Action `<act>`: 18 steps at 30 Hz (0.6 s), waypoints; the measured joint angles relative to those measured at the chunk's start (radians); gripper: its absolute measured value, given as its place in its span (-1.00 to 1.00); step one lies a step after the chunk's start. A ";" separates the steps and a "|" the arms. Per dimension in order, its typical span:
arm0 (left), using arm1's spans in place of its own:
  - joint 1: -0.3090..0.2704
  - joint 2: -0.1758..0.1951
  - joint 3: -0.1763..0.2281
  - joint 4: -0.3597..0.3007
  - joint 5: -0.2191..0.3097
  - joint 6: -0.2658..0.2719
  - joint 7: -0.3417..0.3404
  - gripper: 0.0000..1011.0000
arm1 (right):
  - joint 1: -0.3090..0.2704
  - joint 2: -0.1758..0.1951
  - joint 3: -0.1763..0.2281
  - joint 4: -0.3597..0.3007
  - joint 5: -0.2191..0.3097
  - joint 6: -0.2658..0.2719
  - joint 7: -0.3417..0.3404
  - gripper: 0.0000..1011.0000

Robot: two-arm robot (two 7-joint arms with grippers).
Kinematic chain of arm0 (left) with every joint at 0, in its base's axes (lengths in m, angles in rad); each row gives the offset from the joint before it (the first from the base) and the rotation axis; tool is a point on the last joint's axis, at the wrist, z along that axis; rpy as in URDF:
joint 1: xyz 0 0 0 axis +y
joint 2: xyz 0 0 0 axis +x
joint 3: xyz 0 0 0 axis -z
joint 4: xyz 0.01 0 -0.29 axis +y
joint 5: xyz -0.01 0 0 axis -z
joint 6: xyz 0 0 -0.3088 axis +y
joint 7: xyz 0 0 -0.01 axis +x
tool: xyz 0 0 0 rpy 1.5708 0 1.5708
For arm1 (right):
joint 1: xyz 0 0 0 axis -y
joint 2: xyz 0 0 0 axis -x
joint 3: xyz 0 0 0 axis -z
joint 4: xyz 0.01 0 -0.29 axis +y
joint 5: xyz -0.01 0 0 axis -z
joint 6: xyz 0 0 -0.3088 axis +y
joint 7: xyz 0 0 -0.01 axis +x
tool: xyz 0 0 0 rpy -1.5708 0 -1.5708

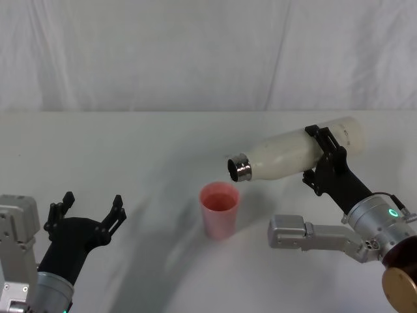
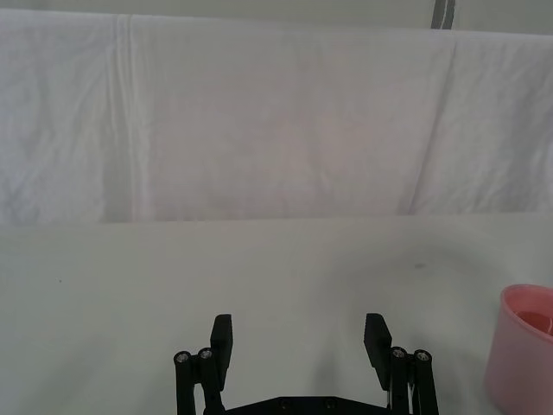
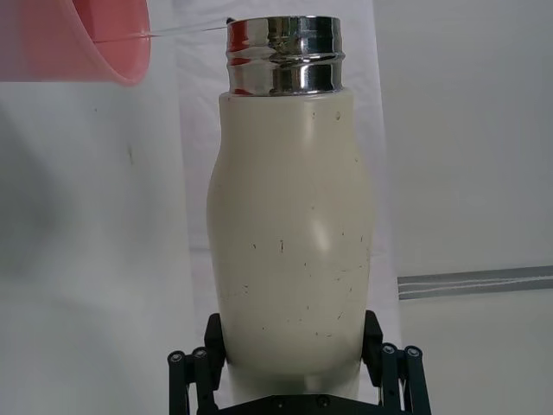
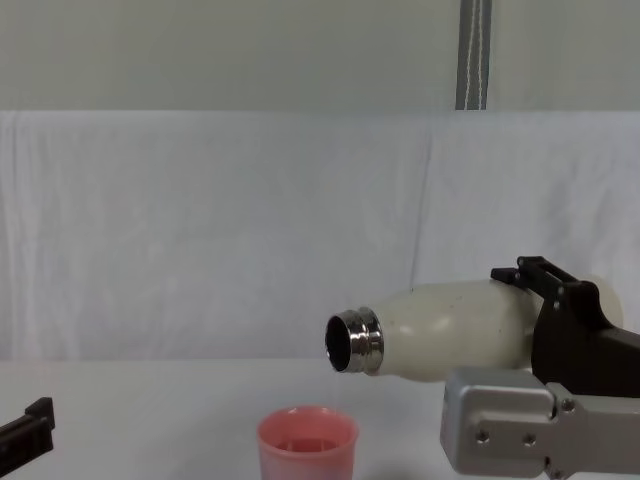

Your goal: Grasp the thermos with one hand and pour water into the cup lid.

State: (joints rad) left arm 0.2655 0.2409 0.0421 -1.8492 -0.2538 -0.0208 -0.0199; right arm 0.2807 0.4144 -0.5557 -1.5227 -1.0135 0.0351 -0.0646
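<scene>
The cream-white thermos [image 1: 293,153] is held nearly flat in the air, its steel neck [image 1: 239,167] pointing left and slightly down, just above and right of the pink cup lid [image 1: 219,209]. My right gripper [image 1: 324,156] is shut on the thermos body near its base. In the right wrist view the thermos [image 3: 292,251] sits between the black fingers [image 3: 216,341], with the cup lid's rim [image 3: 82,41] beside the neck. From the chest, the thermos mouth [image 4: 352,341] hangs above the cup lid [image 4: 307,442]. My left gripper [image 1: 88,215] rests open at the near left.
A white cloth hangs as a backdrop [image 4: 200,230] behind the table. The cup lid [image 2: 525,350] stands to the side of my left gripper [image 2: 300,341], with bare table between them.
</scene>
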 joint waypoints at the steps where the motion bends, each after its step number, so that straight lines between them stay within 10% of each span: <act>1: 0.000 0.000 0.000 0.000 0.000 0.000 0.000 0.98 | 0.000 0.000 0.000 0.000 0.000 0.000 0.000 0.88; 18: 0.000 0.000 0.000 0.000 0.000 0.000 0.000 0.98 | -0.002 0.001 -0.002 0.000 -0.001 0.001 0.000 0.88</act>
State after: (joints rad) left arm 0.2655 0.2409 0.0422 -1.8492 -0.2538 -0.0207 -0.0199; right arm 0.2786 0.4156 -0.5574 -1.5227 -1.0145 0.0356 -0.0645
